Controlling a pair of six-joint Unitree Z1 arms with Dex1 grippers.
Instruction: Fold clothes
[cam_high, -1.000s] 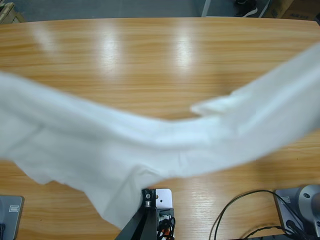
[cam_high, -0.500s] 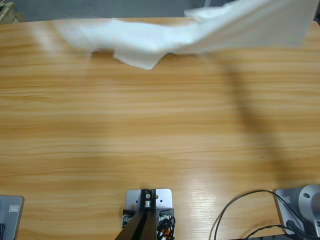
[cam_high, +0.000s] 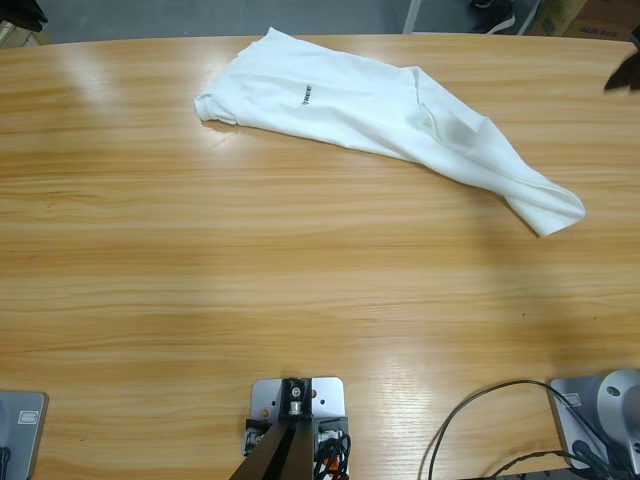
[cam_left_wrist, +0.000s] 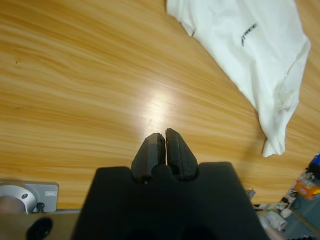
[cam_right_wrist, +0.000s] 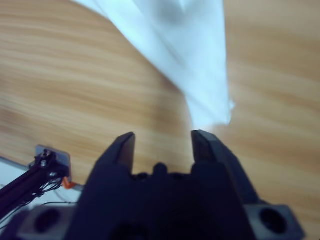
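Observation:
One of the clothes, a white shirt (cam_high: 370, 105) with small black chest lettering (cam_high: 305, 95), lies loosely spread and wrinkled on the far half of the wooden table (cam_high: 300, 280). One end trails toward the right. My left gripper (cam_left_wrist: 162, 137) is shut on nothing, over bare wood, with the shirt (cam_left_wrist: 255, 50) beyond it at upper right. Jaws apart and empty, my right gripper (cam_right_wrist: 162, 137) hovers just short of the shirt's narrow end (cam_right_wrist: 200, 100). A black tip (cam_high: 625, 72) pokes in at the high view's right edge.
A black cable (cam_high: 480, 410) loops near the table's front right. A silver arm base (cam_left_wrist: 20, 192) shows at the left wrist view's lower left. The table's far edge runs just behind the shirt.
The shirt was sweeping through the air as a blurred white band, first low across the table, then toward the far edge. It now lies still on the table.

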